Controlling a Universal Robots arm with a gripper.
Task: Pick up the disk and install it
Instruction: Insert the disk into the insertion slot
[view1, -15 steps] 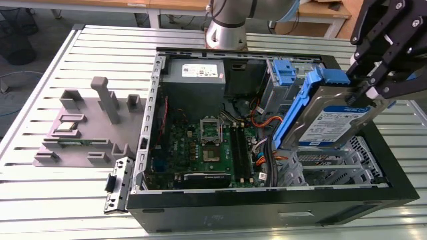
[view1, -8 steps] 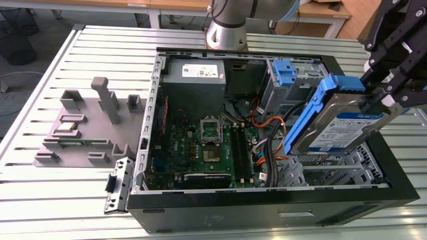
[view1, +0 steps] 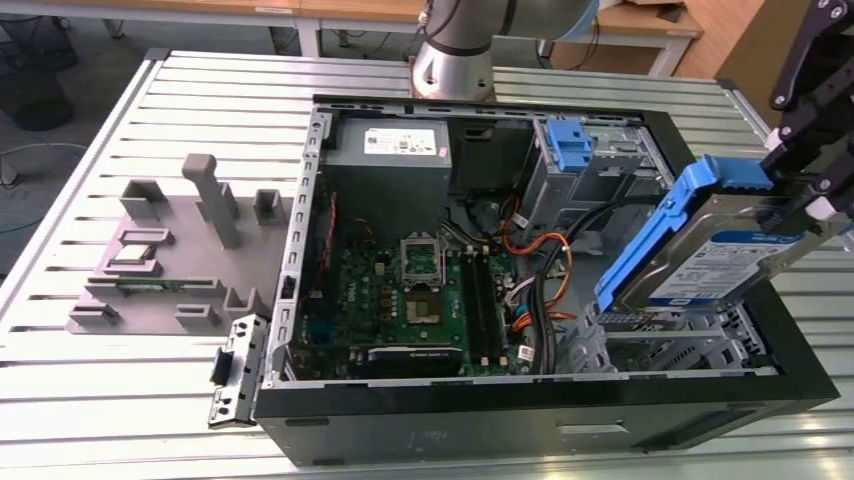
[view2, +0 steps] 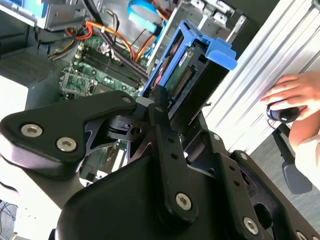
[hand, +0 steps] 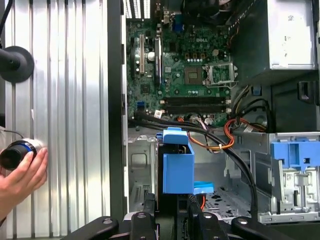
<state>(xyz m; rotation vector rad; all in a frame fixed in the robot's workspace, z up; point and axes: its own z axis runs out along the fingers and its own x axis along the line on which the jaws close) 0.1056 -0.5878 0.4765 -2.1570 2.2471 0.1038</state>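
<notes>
The disk (view1: 721, 255) is a silver hard drive with a blue-and-white label and blue plastic rails. It hangs tilted above the open computer case (view1: 534, 405), over the metal drive cage (view1: 667, 345) at the exterior view's right. My gripper (view1: 805, 212) is shut on the disk's upper end. In the second wrist view the black fingers (view2: 161, 107) clamp the disk (view2: 187, 70) edge-on, with the motherboard behind it. The first wrist view looks down along the disk's blue rail (hand: 177, 165) between the fingers (hand: 150, 212) into the case.
Inside the case are a motherboard (view1: 400, 290), a grey power-supply box (view1: 390, 145), loose cables (view1: 541, 250) and a blue bracket (view1: 570, 145) in the upper bay. A grey fixture (view1: 174, 260) stands on the slatted table at the exterior view's left. A person's hand (hand: 22, 175) rests on a knob beside the case.
</notes>
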